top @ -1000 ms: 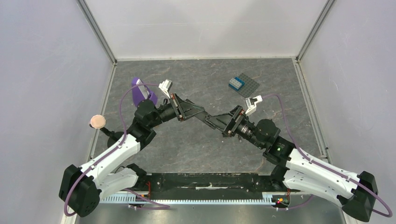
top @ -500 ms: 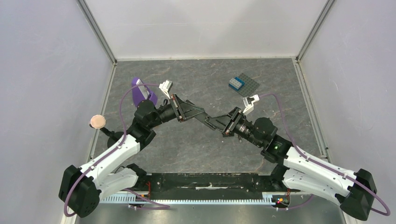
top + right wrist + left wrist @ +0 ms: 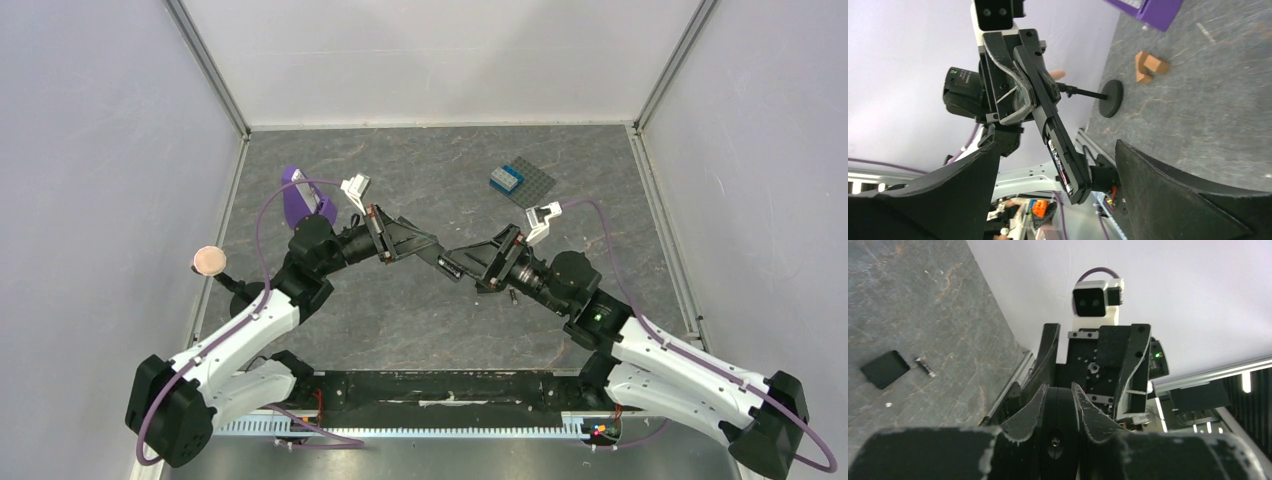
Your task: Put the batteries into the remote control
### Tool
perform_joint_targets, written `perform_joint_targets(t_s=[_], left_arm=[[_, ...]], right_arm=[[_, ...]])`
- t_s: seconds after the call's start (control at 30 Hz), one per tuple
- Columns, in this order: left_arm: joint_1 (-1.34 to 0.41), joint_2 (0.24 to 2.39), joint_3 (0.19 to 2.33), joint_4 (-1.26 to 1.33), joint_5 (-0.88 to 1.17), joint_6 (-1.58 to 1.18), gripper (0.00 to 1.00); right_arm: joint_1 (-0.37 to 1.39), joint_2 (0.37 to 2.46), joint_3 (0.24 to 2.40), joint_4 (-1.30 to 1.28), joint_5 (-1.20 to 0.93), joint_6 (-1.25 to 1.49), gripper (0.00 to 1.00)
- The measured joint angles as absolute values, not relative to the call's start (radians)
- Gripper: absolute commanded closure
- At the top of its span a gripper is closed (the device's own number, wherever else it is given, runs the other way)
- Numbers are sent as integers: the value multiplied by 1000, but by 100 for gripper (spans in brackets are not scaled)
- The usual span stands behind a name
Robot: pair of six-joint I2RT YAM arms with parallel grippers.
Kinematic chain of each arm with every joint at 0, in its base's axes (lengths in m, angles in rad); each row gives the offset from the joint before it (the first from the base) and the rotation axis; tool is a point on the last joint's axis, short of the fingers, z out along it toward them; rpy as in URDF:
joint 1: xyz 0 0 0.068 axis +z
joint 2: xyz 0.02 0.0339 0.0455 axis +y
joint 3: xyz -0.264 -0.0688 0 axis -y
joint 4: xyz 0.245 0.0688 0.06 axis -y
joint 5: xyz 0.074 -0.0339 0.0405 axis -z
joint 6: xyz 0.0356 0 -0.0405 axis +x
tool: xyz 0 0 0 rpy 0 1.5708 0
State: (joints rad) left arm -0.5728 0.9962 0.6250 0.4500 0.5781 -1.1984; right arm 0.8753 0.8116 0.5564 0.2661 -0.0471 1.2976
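- Arms: the left hand (image 3: 410,243) and right hand (image 3: 1057,150) meet nose to nose in the air above the middle of the desk (image 3: 400,330). The right hand's fingers are spread wide, one on each side of the remote's free end, and touch nothing. Risk: there is little room between the two hands, so an advance by either arm could drive fingers into fingers, or into the wrist camera opposite.
- Remote control (image 3: 1048,125): it is aloft over the desk's centre, pinched at one end by the left hand. Its long body sticks out toward the right hand, with the open bay facing the right wrist camera. Risk: a push on the free end would lever the bar in that pinch (the grip is near one end only), and it could pivot or slip out and drop.
- Cover (image 3: 884,369) (a flat black square, judged to be the bay lid): it lies on the desk right of centre, toward the near edge. Risk: it is low and flat, so a finger coming down nearby could easily shove it aside.
- Batteries: the seated battery (image 3: 1058,161) appears to sit in the bay (pale and red print; I cannot tell if it is fully down). Turning the bay downward could shed it. The loose battery (image 3: 925,367) lies just beside the cover. Risk: it is thin and round and likely to roll from closing fingers, and it could be inserted the wrong way round.
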Motion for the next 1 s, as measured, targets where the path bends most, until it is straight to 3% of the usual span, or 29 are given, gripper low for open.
perform_joint_targets(t_s=[0.17,0.37,0.6,0.87,1.0], left_arm=[[-573,966,621,354,570,-1073,98],[-572,897,602,245,579,-876,98],[-573,865,585,232,740,-691,98],[-573,833,584,215,818,-591,98],[-573,846,582,215,820,-583,98]], right_arm=[[840,715,558,123,7,1234,14],[813,614,622,-259,228,1096,18],[786,819,748,-563,393,885,32],[674,1030,710,-621,313,682,52],[641,1077,653,-588,232,611,55]])
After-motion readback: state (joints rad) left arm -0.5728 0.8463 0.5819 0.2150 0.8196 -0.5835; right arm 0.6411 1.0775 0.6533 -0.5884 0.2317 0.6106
